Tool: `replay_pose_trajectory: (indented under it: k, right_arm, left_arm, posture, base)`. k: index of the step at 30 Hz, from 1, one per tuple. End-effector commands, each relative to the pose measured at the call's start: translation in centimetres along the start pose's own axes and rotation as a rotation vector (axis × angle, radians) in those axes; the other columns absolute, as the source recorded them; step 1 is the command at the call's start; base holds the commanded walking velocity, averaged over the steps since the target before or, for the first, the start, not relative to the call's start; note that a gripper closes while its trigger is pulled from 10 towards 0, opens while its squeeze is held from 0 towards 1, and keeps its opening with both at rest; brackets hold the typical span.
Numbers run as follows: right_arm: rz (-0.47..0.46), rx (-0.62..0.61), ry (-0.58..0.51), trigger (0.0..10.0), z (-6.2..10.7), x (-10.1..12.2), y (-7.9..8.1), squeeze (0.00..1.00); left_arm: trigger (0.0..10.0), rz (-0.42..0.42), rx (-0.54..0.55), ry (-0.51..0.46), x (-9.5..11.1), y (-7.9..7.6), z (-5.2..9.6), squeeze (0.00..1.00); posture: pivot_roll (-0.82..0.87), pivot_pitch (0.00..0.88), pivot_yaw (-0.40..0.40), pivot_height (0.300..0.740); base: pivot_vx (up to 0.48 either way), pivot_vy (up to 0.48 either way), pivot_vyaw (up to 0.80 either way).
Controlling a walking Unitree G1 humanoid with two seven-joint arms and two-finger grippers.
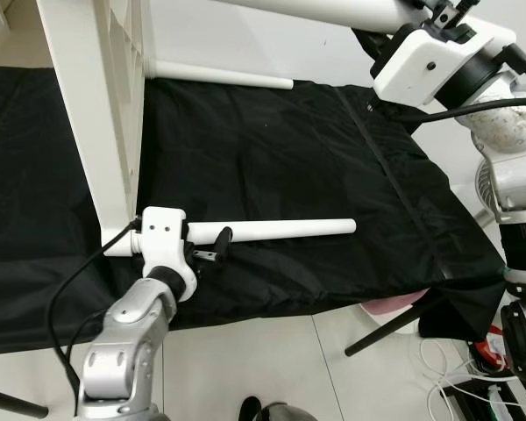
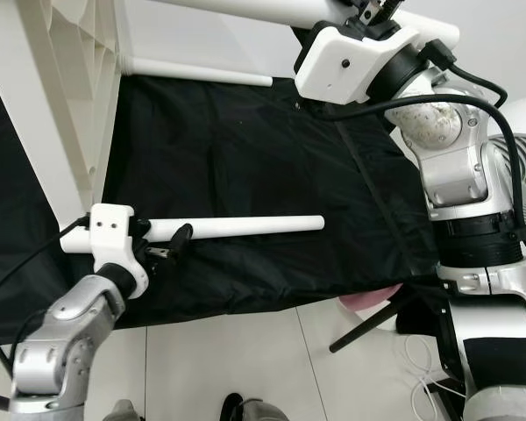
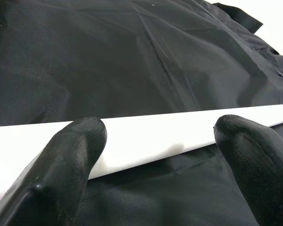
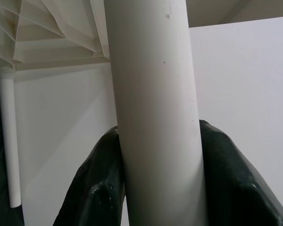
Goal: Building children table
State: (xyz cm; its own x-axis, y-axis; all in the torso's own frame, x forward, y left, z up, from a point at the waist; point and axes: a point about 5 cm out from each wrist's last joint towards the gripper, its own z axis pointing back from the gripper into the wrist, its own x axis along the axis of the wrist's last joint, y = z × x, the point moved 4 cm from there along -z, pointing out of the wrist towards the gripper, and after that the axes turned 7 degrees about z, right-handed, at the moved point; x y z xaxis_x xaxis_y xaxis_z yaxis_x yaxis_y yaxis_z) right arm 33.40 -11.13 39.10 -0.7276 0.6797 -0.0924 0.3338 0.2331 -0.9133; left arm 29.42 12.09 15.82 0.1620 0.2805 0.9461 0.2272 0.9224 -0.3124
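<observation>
A white children's table stands on its side, its top panel [image 1: 96, 105] upright at the left on the black cloth [image 1: 272, 149]. Its legs point to the right. The lower leg [image 1: 289, 230] lies just above the cloth. My left gripper [image 1: 215, 246] is open with its fingers spaced along that leg [image 3: 146, 136], close to the panel. My right gripper [image 4: 155, 155] is shut on the upper leg [image 4: 151, 70] and holds it high at the far right [image 2: 368, 13]. A third leg [image 1: 219, 74] lies at the back.
The cloth-covered surface ends at a front edge [image 1: 333, 303] with tiled floor below. On the right stand a fan [image 2: 522, 167], loose cables [image 1: 447, 377] and a pink object [image 1: 390, 304] under the edge.
</observation>
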Motion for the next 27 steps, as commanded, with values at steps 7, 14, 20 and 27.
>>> replay_pose_trajectory:
  k: [7,14,20,27]
  right_arm:
    - [-0.064,-0.051,0.047,1.6,0.6,-1.0,0.0,0.00]
    - [-0.035,-0.057,0.047,10.0,0.6,-1.0,-0.1,0.00]
    - [-0.034,-0.072,0.040,10.0,0.5,-0.9,-0.4,0.00]
    - [-0.033,-0.095,0.032,10.0,0.4,-0.7,-0.9,0.00]
  left_arm:
    - [10.0,0.195,0.146,-0.003,0.3,0.4,0.8,0.00]
    - [10.0,0.265,0.179,0.005,1.1,0.3,1.7,0.00]
    - [10.0,0.291,0.194,0.016,1.1,0.4,2.2,0.00]
    - [10.0,0.293,0.195,0.035,0.4,0.4,1.5,0.00]
  posture:
    - [0.02,0.069,-0.098,0.740]
    - [0.02,0.079,-0.100,0.740]
    - [0.03,0.082,-0.107,0.740]
    - [0.02,0.077,-0.114,0.740]
  base:
    - [0.000,0.000,0.00]
    - [0.000,0.000,0.00]
    - [0.000,0.000,0.00]
    - [0.000,0.000,0.00]
